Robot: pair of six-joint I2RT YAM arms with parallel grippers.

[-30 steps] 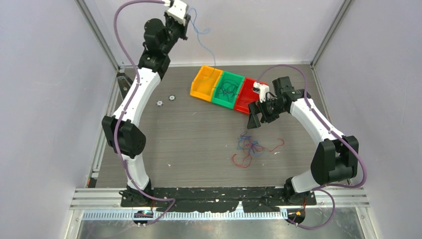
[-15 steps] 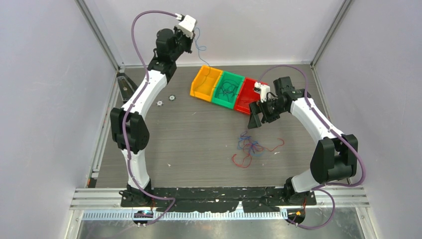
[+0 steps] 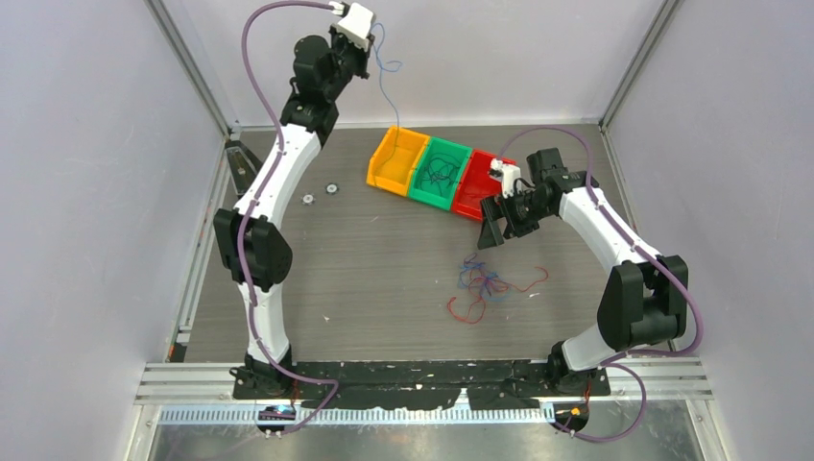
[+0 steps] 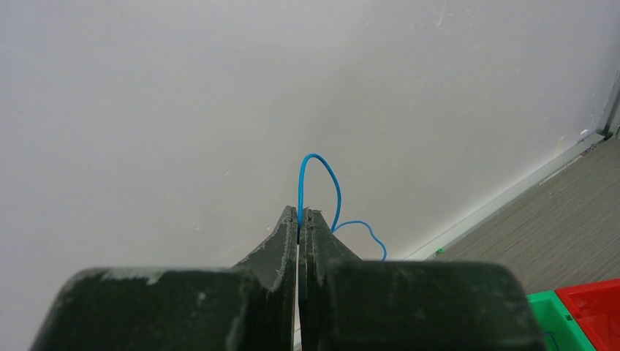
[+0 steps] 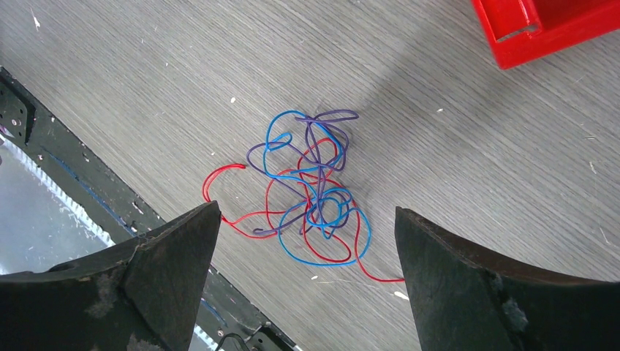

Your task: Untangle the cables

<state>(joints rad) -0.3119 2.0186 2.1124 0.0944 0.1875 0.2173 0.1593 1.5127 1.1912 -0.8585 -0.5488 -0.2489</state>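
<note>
A tangle of thin red, blue and purple cables (image 3: pixel 490 284) lies on the table right of centre; it also shows in the right wrist view (image 5: pixel 311 190). My left gripper (image 3: pixel 368 38) is raised high at the back wall, shut on a thin blue cable (image 3: pixel 384 86) that hangs down toward the yellow bin (image 3: pixel 396 159). In the left wrist view the blue cable (image 4: pixel 319 183) loops out of the closed tips of the left gripper (image 4: pixel 300 212). My right gripper (image 3: pixel 487 235) is open and empty, held above the table just beyond the tangle.
Three joined bins stand at the back: yellow, green (image 3: pixel 439 173) holding dark wires, and red (image 3: pixel 477 182), whose corner shows in the right wrist view (image 5: pixel 541 29). Two small round washers (image 3: pixel 321 193) lie at the left. Walls enclose the table on three sides.
The left arm has swung right, dipped and then lifted slightly, carrying the blue cable over the yellow bin. The right arm and the tangle have not moved.
</note>
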